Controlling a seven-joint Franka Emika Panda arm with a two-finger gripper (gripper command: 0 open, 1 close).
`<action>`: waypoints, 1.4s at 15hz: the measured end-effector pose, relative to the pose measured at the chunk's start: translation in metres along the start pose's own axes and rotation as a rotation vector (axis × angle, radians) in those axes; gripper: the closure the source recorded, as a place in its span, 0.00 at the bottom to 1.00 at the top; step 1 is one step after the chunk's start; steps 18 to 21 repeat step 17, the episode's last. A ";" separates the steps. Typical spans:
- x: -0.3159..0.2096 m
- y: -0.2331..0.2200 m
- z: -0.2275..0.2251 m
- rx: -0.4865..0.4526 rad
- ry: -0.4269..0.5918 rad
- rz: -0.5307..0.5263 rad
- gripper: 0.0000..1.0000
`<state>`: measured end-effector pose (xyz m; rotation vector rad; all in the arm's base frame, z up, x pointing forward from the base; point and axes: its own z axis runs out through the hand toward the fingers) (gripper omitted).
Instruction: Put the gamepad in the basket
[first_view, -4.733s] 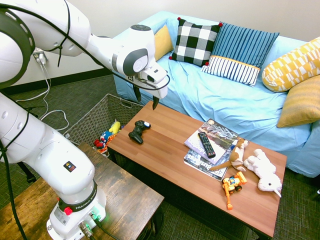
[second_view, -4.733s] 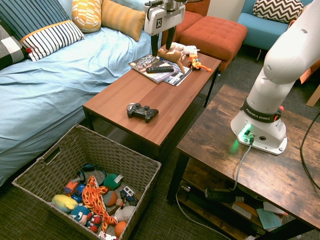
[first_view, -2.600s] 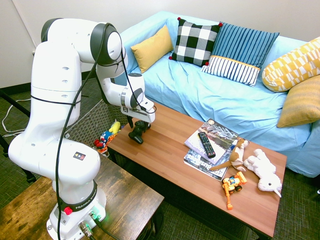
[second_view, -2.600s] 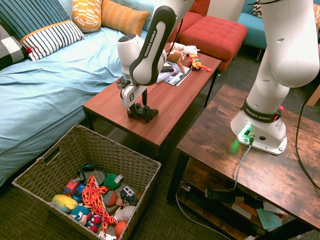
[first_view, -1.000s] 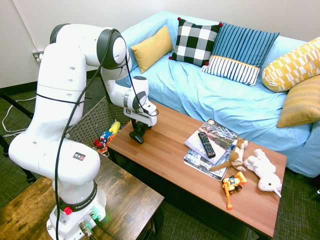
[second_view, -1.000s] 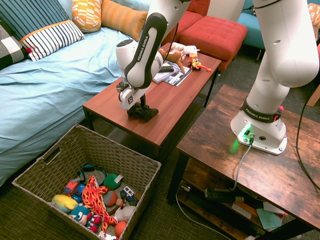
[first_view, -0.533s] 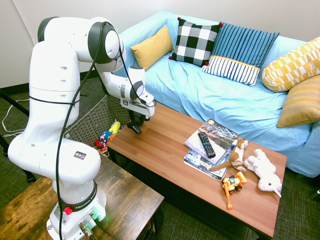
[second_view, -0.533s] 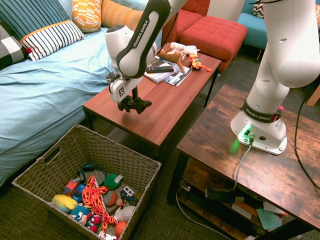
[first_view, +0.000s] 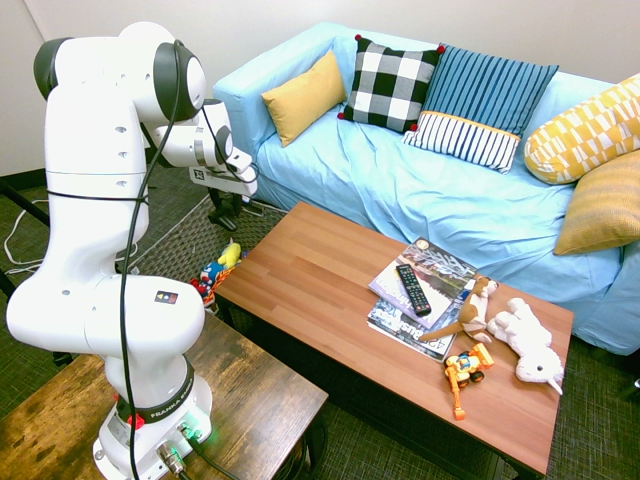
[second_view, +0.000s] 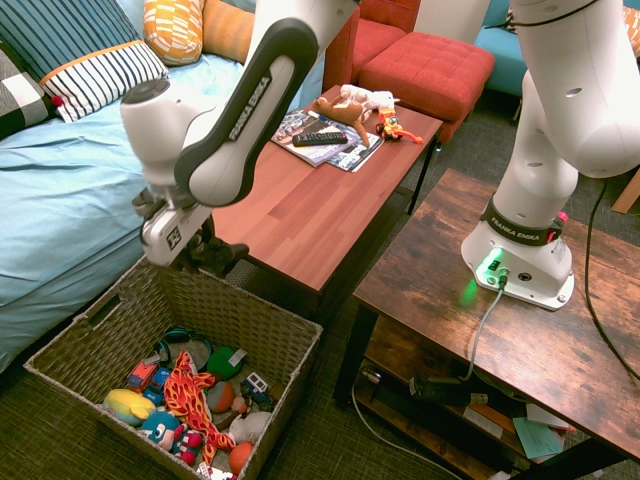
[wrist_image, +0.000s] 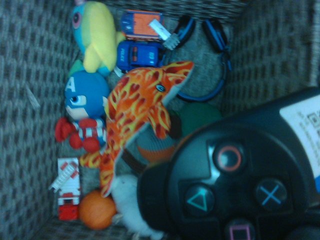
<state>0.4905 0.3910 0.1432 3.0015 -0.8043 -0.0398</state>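
Observation:
The black gamepad (second_view: 224, 256) hangs in the air over the near-table edge of the basket (second_view: 272, 320), a big grey woven bin on the floor beside the coffee table. My gripper (second_view: 208, 254) is shut on the gamepad. In the wrist view the gamepad (wrist_image: 235, 186) fills the lower right, its button face towards the camera, with the basket's inside wall (wrist_image: 25, 125) and several toys below it. In the first exterior view my gripper (first_view: 225, 212) hangs left of the table, and the arm hides part of the basket (first_view: 178, 246).
The basket holds an orange plush (second_view: 188, 396), a yellow toy (second_view: 128, 406) and small cars. The coffee table (first_view: 320, 300) carries a flat remote (first_view: 412, 288) on magazines, plush animals (first_view: 528, 342) and a toy digger (first_view: 464, 370). A blue sofa (first_view: 440, 200) stands behind.
The gamepad has been lifted off the coffee table. The arm has swung it off the table's end to a spot above the basket.

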 end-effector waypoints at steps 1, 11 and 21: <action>-0.013 -0.017 0.018 -0.010 -0.006 -0.005 1.00; -0.033 -0.072 0.110 -0.128 -0.054 -0.003 0.00; -0.026 -0.076 0.102 -0.140 -0.050 0.001 0.00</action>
